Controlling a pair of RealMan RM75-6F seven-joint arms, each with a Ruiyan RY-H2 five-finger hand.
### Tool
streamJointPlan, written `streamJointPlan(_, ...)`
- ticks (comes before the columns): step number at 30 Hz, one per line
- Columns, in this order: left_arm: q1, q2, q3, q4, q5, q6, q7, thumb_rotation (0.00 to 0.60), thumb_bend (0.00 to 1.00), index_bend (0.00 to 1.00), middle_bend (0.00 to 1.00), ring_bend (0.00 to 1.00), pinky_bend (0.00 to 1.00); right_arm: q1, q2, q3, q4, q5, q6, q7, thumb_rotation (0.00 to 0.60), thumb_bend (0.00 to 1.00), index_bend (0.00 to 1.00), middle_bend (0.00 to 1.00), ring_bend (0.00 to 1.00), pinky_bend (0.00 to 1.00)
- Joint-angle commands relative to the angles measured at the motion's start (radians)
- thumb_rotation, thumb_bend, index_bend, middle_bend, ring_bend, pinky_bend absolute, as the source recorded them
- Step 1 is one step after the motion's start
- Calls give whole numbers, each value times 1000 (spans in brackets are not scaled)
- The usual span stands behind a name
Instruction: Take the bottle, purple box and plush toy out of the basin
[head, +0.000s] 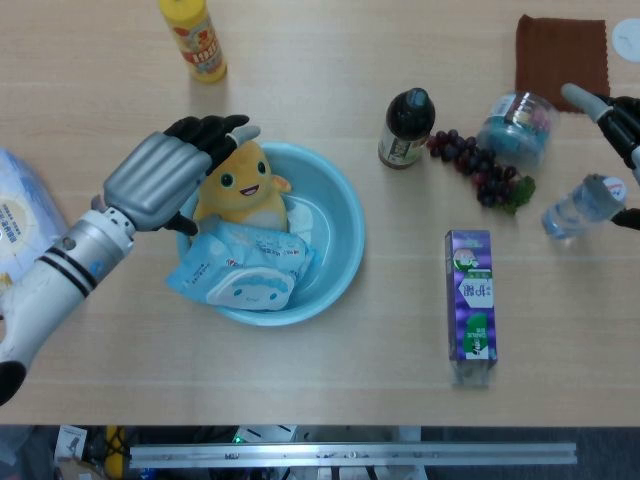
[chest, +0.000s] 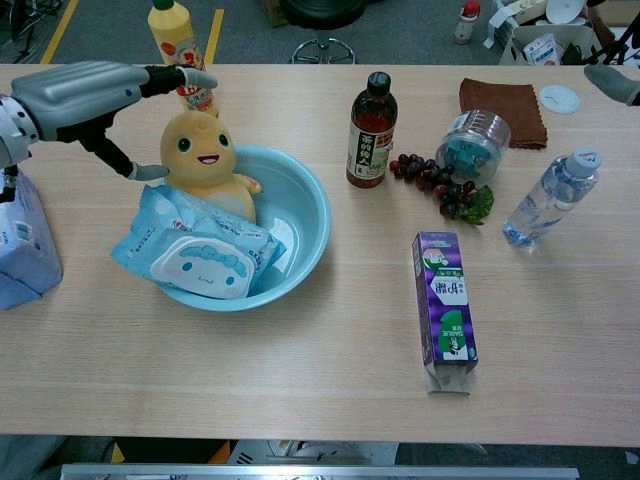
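Now left hand (head: 165, 180) hovers over the plush (head: 237, 182) in the basin (head: 335, 235), fingers spread, empty; right hand's (head: 612, 110) fingers can't tell.
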Motion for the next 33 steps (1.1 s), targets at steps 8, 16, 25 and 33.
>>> streamJointPlan(8, -101, -78, -11, 75, -171, -74, 90, 600, 254, 0, 17, 77, 134, -11, 7, 9, 9, 0, -6, 16, 600, 368, 100, 241, 263, 479)
streamJointPlan(16, -143, -91, 28, 93, -263, -94, 169, 600, 254, 0, 17, 77, 135, -16, 5, 15, 21, 2, -15, 38, 600, 369, 102, 243, 266, 479)
streamJointPlan(25, -182, -99, 59, 94, -335, -106, 213, 600, 254, 5, 32, 101, 252, -27, 5, 18, 35, -2, -15, 63, 600, 369, 103, 244, 268, 479)
streamJointPlan(33, -202, -108, 70, 97, -350, -109, 204, 600, 254, 163, 154, 269, 505, -38, 7, 19, 46, -11, -10, 85, 600, 370, 105, 246, 268, 479)
